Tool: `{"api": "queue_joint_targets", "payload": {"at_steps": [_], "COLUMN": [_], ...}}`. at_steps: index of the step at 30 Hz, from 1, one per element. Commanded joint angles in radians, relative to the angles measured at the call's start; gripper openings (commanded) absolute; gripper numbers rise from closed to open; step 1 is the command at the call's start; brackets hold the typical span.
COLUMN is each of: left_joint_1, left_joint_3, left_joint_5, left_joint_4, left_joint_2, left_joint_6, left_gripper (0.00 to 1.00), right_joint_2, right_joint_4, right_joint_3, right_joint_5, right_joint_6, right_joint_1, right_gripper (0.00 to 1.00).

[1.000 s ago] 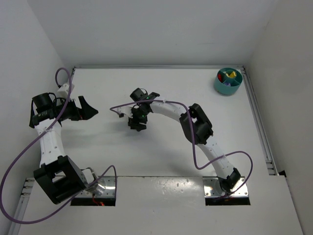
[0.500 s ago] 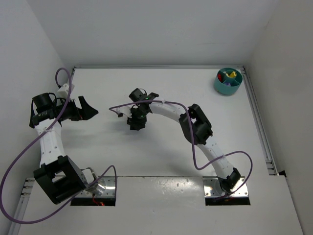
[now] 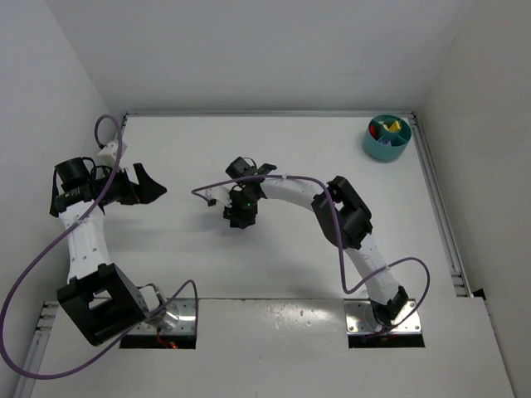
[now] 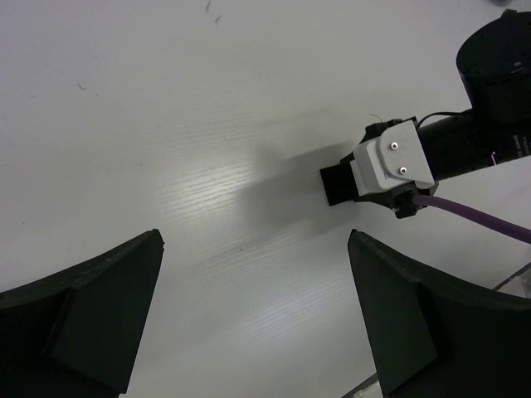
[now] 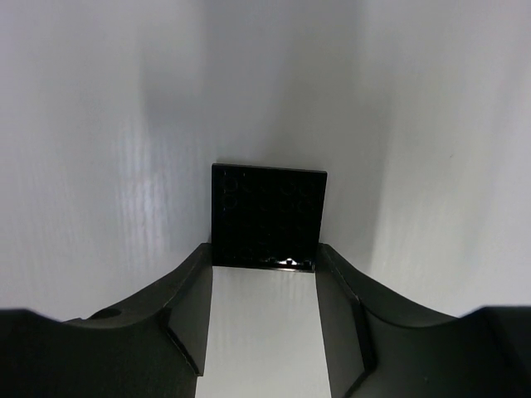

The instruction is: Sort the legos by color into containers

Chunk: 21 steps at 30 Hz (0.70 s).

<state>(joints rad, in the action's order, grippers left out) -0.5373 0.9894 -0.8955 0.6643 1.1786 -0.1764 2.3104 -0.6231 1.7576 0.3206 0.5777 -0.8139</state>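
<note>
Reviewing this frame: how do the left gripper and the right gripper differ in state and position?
The left gripper is wide open and empty; the right gripper is closed on the near edge of a black square lego plate. The left gripper sits near the left side of the table; the right gripper is near its middle. Both are far from the teal dish in the far right corner.
</note>
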Motion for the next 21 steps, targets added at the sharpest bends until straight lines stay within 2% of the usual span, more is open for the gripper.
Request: {"api": "queue_joint_targets", "payload": {"at_steps": [1,8,21], "left_joint_1": [0.005,0.005,0.075], "left_joint_3": [-0.003,-0.003,-0.021], "left_joint_5": [-0.051,-0.072,-0.072], "left_joint_4": [-0.009,-0.009,-0.071], "left_joint_2": [-0.002,-0.002,-0.011], "left_joint_6": [-0.021,-0.021,0.008], "left_gripper": [1.00,1.00,1.00], "right_joint_2": [-0.043,-0.184,-0.391], "right_joint_4": [-0.084,-0.115,-0.250], "right_joint_3": [-0.064,-0.127,-0.198], "right_joint_5": [-0.031,-0.078,-0.152], "right_joint_6": [-0.033,-0.053,0.022], "right_joint_1": [0.004,0.036,0.232], "right_gripper": [0.15,0.15,0.15]}}
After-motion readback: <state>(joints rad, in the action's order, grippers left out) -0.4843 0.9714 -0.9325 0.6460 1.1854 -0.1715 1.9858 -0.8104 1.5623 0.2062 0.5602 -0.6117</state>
